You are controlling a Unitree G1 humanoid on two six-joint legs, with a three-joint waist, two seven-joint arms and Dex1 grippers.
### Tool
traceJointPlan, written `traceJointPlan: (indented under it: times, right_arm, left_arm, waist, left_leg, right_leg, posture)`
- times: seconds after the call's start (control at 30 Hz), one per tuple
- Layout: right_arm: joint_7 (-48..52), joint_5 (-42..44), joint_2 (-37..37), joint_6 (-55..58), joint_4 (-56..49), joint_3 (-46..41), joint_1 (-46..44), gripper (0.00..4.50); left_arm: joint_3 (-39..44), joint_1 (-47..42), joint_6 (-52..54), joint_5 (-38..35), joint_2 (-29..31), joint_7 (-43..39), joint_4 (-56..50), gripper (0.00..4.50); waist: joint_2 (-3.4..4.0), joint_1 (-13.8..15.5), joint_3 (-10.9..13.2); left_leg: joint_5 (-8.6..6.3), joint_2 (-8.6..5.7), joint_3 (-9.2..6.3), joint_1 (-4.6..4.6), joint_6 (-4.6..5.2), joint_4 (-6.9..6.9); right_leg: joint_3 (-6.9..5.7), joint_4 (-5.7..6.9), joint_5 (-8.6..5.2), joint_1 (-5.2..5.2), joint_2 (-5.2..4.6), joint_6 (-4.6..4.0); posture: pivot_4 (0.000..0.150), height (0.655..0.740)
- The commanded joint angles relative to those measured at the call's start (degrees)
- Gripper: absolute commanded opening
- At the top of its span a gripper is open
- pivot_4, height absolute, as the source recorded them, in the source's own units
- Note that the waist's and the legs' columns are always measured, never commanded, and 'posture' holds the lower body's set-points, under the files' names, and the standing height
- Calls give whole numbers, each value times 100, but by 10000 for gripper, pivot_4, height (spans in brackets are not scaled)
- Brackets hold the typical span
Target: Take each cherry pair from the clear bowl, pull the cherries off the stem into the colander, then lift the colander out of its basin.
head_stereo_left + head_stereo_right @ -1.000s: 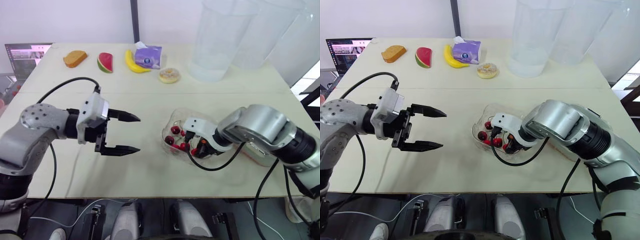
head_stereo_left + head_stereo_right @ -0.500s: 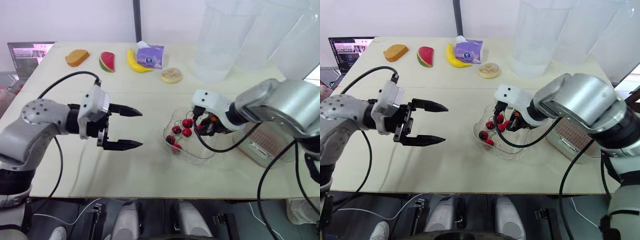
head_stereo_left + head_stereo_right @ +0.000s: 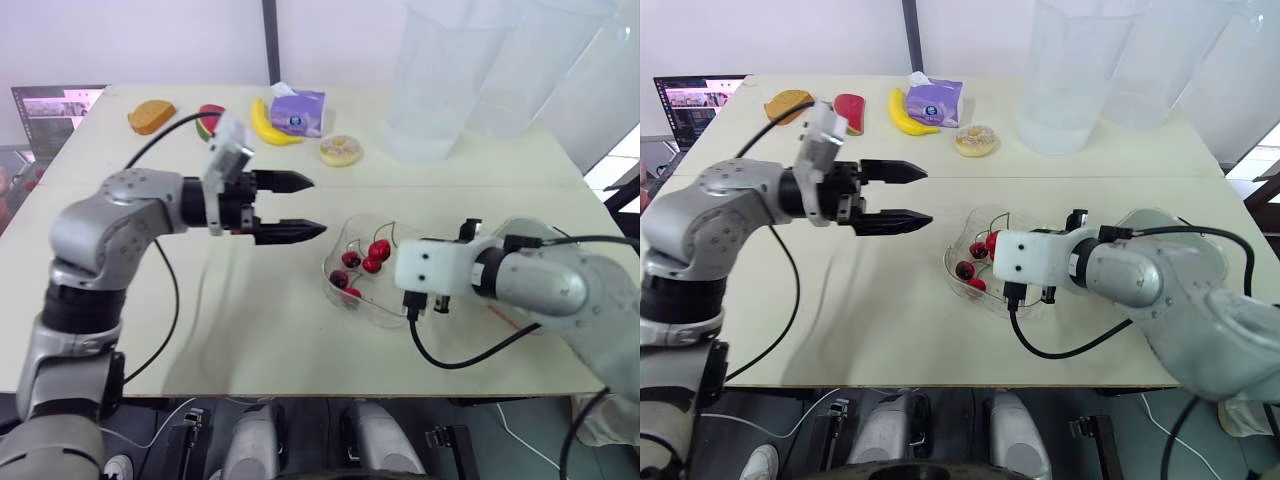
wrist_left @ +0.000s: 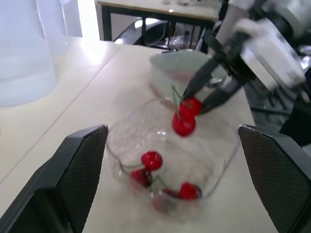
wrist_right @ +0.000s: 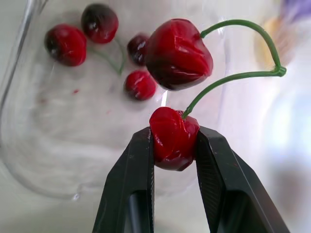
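I record bright, even light across the bench (image 3: 250, 340); shadows on it faint and soft (harsh glare at its far end, left wrist view).

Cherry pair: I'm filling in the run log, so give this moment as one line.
right gripper shut on cherry pair | held above clear bowl | left gripper open, facing bowl

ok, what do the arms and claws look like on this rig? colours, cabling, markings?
The left arm and right arm have rounded silver-grey shells, black joint sections and a white wrist block. A black cable loops loose from each wrist. The left claw and right claw each have two black fingers tapering to tips; the left's show a fine dotted texture. No readable markings.
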Motion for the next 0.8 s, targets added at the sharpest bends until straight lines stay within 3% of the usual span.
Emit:
traceJointPlan:
  times: [0.03,0.3,0.8]
  right_arm:
    - [-101,-972,71,-784,61,46,142,7946]
    - [533,-2210,456,-1656,514,53,259,7946]
    - [1483,-3100,1011,-1841,560,-406,667,7946]
  left_arm:
    - [-341,-318,38,182,-303,16,177,45000]
    - [-924,-1078,-137,752,-1211,-4,1066,45000]
    - [-932,-1376,361,870,-1482,-71,1543,45000]
  waist:
    - [0,2,0]
    - [0,16,0]
    - [2,33,-1]
  left_leg:
    - [5,0,0,0,-8,0]
    - [8,-1,-1,0,-12,1]
    - [11,-1,-2,2,-18,2]
  right_leg:
    - [1,2,0,0,1,0]
    - [1,3,0,0,5,0]
    - [2,5,0,2,4,-1]
  posture:
    - [1500,7400]
    - [1500,7400]
    - [1500,7400]
